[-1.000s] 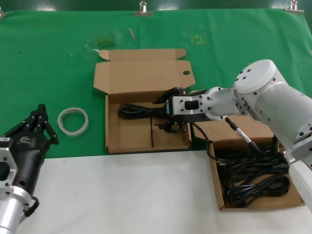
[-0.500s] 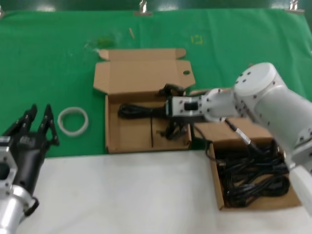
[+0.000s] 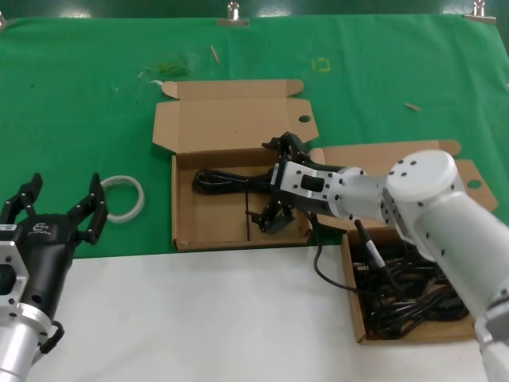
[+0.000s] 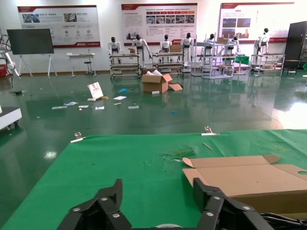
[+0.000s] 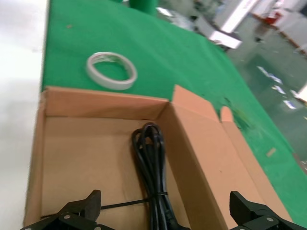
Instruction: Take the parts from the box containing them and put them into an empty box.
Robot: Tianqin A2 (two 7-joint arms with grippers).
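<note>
One black cable bundle (image 3: 223, 181) lies across the back of the middle box (image 3: 211, 219), whose lid is folded back. My right gripper (image 3: 274, 181) is open over that box, its fingers spread on either side of the bundle's right end. The right wrist view shows the bundle (image 5: 152, 163) running between the open gripper (image 5: 165, 206) inside the box (image 5: 96, 103). Several more cables (image 3: 413, 302) fill the right box (image 3: 354, 294). My left gripper (image 3: 60, 203) is open and empty at the lower left, and it also shows in the left wrist view (image 4: 158, 191).
A white ring (image 3: 119, 199) lies on the green cloth left of the middle box, and shows in the right wrist view (image 5: 111, 71). The middle box's lid (image 4: 249, 179) shows in the left wrist view. A white table surface runs along the front.
My left gripper has opened from shut to about half open. My right arm has swung lower and to the right, and its gripper has tilted while staying over the bundle.
</note>
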